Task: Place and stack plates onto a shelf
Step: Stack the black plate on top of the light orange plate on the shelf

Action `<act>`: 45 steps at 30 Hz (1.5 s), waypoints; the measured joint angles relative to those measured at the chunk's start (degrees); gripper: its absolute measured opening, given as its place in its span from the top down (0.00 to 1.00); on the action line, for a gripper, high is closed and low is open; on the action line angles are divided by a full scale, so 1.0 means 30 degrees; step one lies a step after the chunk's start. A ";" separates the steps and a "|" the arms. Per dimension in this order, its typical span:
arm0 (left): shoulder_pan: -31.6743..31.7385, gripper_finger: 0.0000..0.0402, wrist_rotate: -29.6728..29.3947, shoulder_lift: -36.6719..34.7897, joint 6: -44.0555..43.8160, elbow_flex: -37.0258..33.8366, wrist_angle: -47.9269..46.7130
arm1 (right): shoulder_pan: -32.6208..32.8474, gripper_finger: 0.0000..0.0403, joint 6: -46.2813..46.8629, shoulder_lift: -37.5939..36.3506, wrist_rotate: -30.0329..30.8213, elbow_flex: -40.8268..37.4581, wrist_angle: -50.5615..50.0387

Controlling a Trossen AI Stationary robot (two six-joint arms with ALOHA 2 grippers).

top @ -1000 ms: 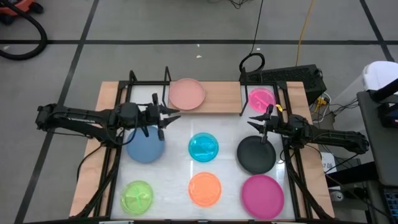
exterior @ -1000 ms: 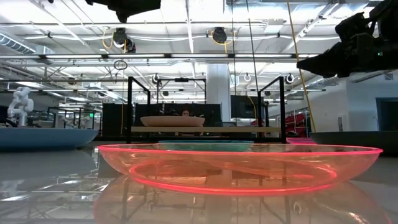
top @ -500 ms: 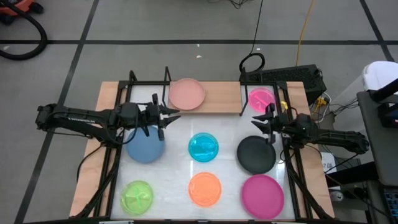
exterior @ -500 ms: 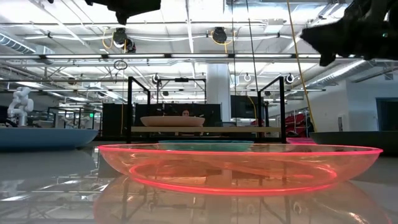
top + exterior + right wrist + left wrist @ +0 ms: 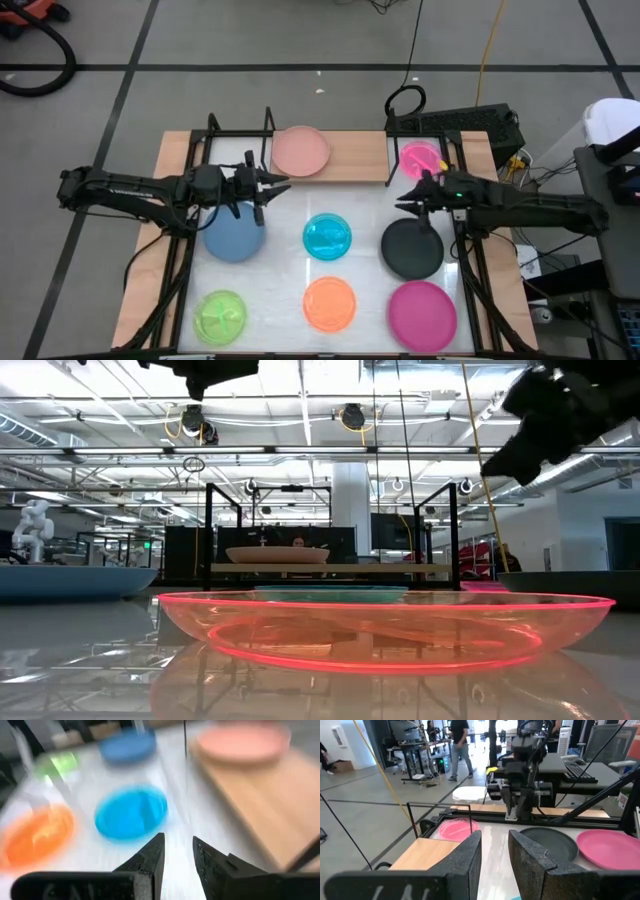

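Note:
The shelf is a light-wood board with black uprights along the table's far edge. A pale pink plate rests on it. On the white tabletop lie a small magenta plate, a blue plate, a cyan plate, a black plate, a lime green plate, an orange plate and a large magenta plate. My left gripper hovers open above the blue plate's far edge. My right gripper hovers open over the black plate's far edge, holding nothing.
Black frame rails run down the table's left and right sides under both arms. The shelf's uprights stand beside the pale pink plate and beside the small magenta one. Bare board shows between these two plates. People walk in the room behind.
My right arm has swung and its wrist has rolled, so the gripper now points toward the table's left. It has risen a little while staying over the black plate's far edge. The plates are blurred in its view. No plate has moved.

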 joint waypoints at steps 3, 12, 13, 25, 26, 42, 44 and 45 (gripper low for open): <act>0.0000 0.74 0.0000 0.0000 0.0005 0.0000 -0.0015 | 0.0007 0.79 0.0100 0.2825 -0.0943 0.0910 -0.2031; 0.0000 0.74 0.0000 0.0000 0.0124 0.0000 -0.0095 | 0.0015 0.73 -0.1187 0.8926 -0.3370 0.0989 -0.1956; 0.0000 0.74 0.0000 0.0001 0.0159 0.0000 -0.0095 | 0.0015 0.72 -0.1556 0.9311 -0.3302 0.0989 -0.1799; 0.0000 0.74 -0.0001 0.0000 0.0541 0.0000 -0.0211 | -0.0364 0.61 -0.2647 1.0663 -0.1308 0.1018 -0.2405; 0.0000 0.74 -0.0001 0.0000 0.0530 0.0000 -0.0211 | -0.0457 0.62 -0.2647 1.0723 -0.1311 0.1011 -0.2466; 0.0000 0.74 0.0000 0.0000 0.0270 0.0000 -0.0321 | -0.1917 0.98 -0.3265 1.1400 -0.1396 0.0982 -0.1786; 0.0000 0.74 0.0000 0.0000 0.0270 0.0000 -0.0333 | -0.2034 0.98 -0.3406 1.1393 -0.1453 0.0982 -0.1538; 0.0000 0.74 0.0000 0.0000 0.0270 0.0000 -0.0335 | -0.2067 0.98 -0.3438 1.1380 -0.1476 0.0982 -0.1442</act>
